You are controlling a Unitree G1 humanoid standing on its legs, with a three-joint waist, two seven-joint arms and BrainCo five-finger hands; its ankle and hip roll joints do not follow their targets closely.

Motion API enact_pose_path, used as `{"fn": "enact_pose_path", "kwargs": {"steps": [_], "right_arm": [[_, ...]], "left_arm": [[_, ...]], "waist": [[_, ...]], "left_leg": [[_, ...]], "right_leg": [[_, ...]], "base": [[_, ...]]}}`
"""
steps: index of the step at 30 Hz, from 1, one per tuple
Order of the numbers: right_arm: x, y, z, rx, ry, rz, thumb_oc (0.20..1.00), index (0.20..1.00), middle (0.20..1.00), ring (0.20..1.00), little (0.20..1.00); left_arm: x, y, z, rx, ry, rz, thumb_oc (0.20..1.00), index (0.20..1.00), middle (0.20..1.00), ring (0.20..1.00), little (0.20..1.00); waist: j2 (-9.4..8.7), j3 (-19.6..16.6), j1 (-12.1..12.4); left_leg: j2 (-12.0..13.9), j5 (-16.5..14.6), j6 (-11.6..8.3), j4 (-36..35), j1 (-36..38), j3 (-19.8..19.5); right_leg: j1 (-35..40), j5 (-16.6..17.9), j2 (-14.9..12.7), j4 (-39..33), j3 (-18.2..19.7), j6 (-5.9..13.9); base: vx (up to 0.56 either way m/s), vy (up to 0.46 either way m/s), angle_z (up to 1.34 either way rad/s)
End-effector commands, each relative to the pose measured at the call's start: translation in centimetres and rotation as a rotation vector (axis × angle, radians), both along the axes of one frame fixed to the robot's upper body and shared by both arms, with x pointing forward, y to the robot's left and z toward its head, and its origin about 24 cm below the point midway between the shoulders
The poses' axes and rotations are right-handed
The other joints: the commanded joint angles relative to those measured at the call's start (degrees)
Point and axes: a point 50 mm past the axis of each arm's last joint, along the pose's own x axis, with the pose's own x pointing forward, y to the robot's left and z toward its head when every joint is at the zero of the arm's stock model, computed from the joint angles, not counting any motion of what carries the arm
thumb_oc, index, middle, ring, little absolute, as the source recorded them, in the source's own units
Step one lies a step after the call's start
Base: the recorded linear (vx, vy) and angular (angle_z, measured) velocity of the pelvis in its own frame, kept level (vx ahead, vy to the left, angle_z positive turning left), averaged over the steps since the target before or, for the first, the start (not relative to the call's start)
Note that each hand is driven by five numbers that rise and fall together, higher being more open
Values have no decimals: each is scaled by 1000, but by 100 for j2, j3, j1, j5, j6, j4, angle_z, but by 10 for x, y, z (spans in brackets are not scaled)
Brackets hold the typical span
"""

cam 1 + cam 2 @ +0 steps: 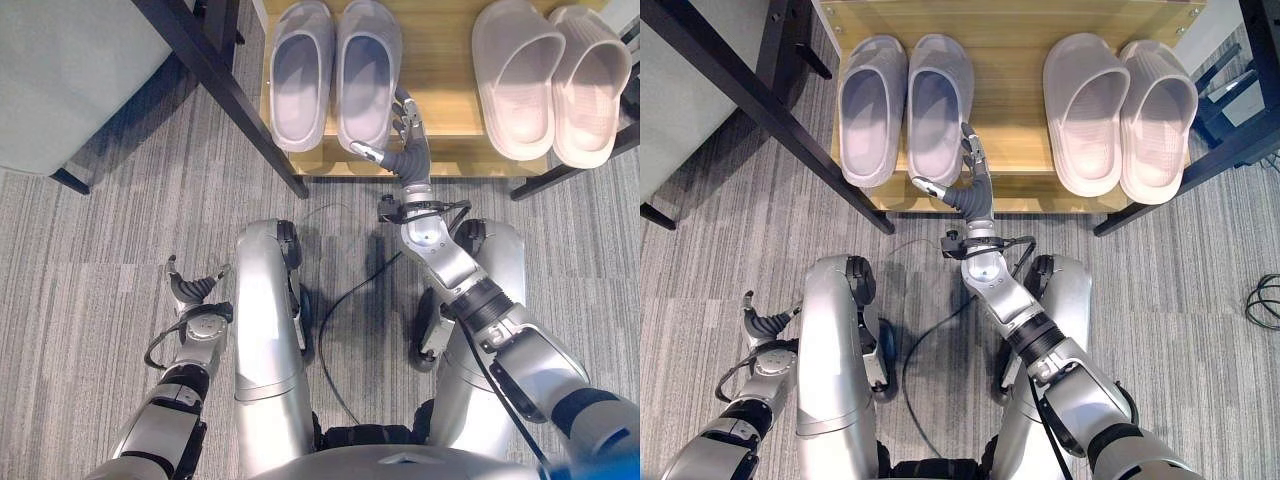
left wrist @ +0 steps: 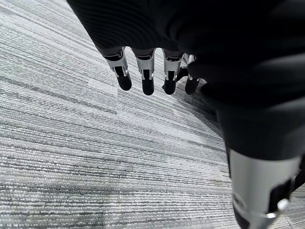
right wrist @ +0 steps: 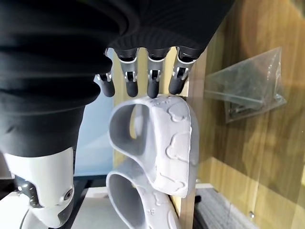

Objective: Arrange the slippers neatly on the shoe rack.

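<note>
1. We see the shoe rack carrying a grey pair of slippers and a pink pair.
2. Our right hand reaches its heel, fingers straight, touching.
3. Our left hand hangs relaxed over carpet.
4. The right wrist view adds a plastic bag.

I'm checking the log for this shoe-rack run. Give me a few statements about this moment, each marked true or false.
1. Two pairs of slippers sit on the rack. True.
2. The right hand is by the grey pair. True.
3. The left hand holds a slipper. False: it hangs empty over the carpet.
4. The pink pair lies on the carpet. False: it is on the rack.
5. The right hand's fingers are curled round a slipper. False: they are straight at its heel.
</note>
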Motion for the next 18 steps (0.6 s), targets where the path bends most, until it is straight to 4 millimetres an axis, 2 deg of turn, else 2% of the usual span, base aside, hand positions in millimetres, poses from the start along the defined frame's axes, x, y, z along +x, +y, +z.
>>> {"fn": "enact_pose_path", "kwargs": {"steps": [1,9,18], "right_arm": [[-9,24,27,54,-105,124,1000,1000,1000,1000,1000],[-8,9,25,116,-84,105,1000,1000,1000,1000,1000],[-10,12,20,121,-62,142,1000,1000,1000,1000,1000]], "left_arm": [[-3,4,1,78,19,-49,1000,1000,1000,1000,1000],[4,2,6,94,8,-89,1000,1000,1000,1000,1000],[8,5,13,92,-15,-81,1000,1000,1000,1000,1000]], "waist": [[-122,-222,437],[-275,-222,555],[-411,-222,680]], "left_leg": [[-243,358,100,-269,105,-915],[-291,367,78,-269,105,-970],[-291,341,56,-228,105,-1021]], "right_leg": [[30,752,1,-123,869,-177],[32,831,-47,-174,894,-110],[33,887,-36,-219,864,-95]], "base": [[0,0,0],[0,0,0],[0,0,0]]}}
